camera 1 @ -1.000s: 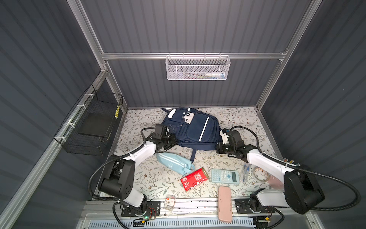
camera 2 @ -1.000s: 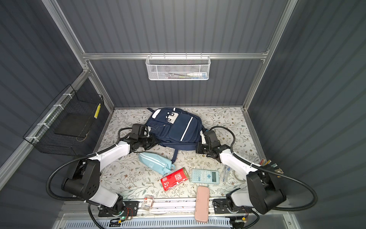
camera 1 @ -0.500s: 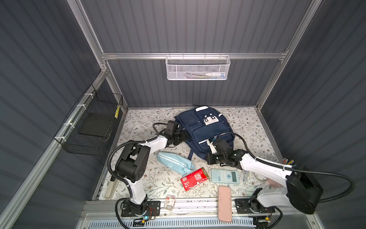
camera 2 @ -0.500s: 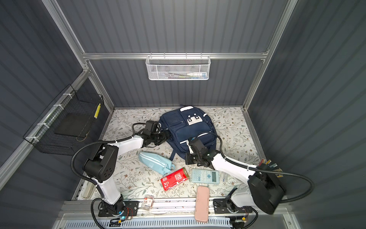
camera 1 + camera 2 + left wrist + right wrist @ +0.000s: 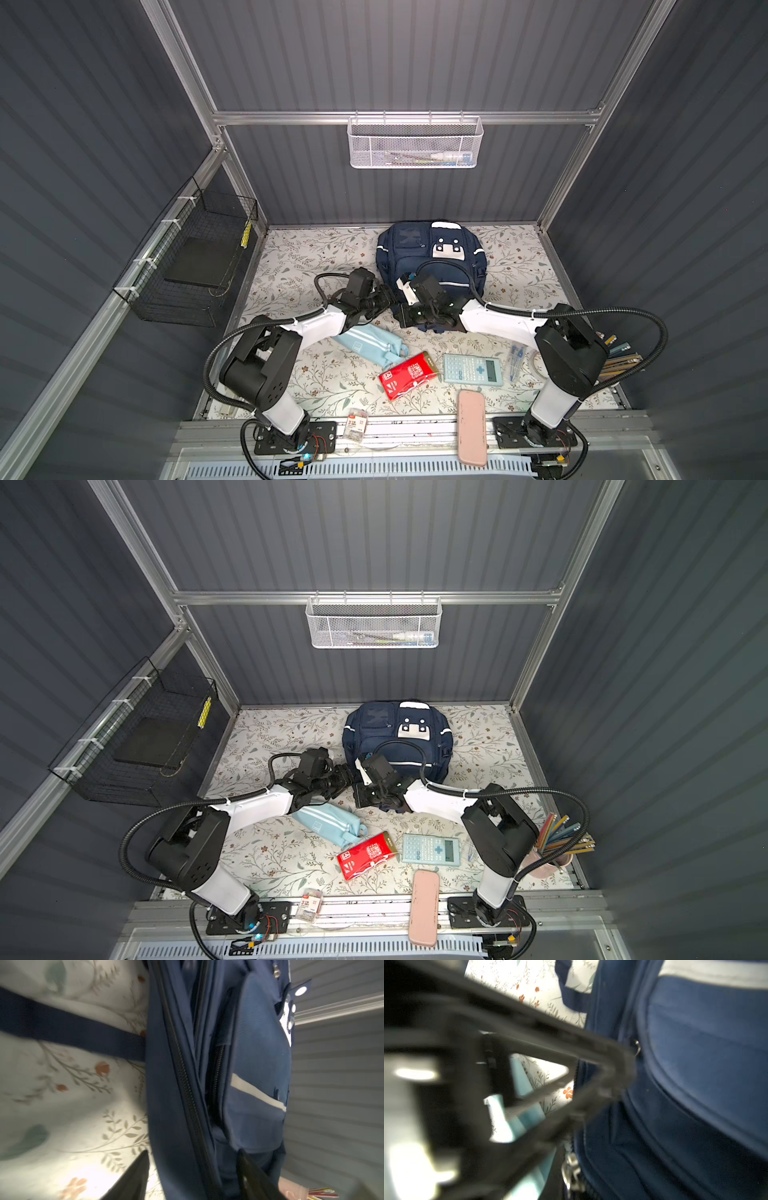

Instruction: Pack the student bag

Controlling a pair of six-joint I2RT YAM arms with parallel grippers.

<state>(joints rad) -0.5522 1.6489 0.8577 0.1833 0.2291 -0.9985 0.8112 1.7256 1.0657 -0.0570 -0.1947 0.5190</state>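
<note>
First, at the front rail point(image 5: 407, 434), a pink case point(image 5: 472, 428) lies half on the metal, with a small clear packet point(image 5: 356, 423) to its left. Just beyond, on the floral tablecloth point(image 5: 291, 266), a red packet point(image 5: 409, 375) and a pale calculator point(image 5: 472, 369) sit side by side. A light blue pouch point(image 5: 370, 344) is partly hidden by the left forearm point(image 5: 316, 328).

Past those, in both top views, the two arms meet at the near edge of the student bag point(image 5: 399, 253). The bag rests toward the back middle of the cloth, its white patch showing from above.

The left gripper point(image 5: 192, 1152) is at the bag's near left corner. Its jaws stand apart and straddle the zipped side seam: one finger point(image 5: 137, 1176) is over bare cloth just clear of the fabric, and the other is against the navy panel.

The right gripper point(image 5: 623, 1068) is just beside it, on the right. Its jaws are together, with the tips against a seam of the bag next to a small metal ring point(image 5: 637, 1047). Blur hides whether they pinch anything.

Farthest back, a white mesh basket point(image 5: 415, 141) hangs on the wall.
</note>
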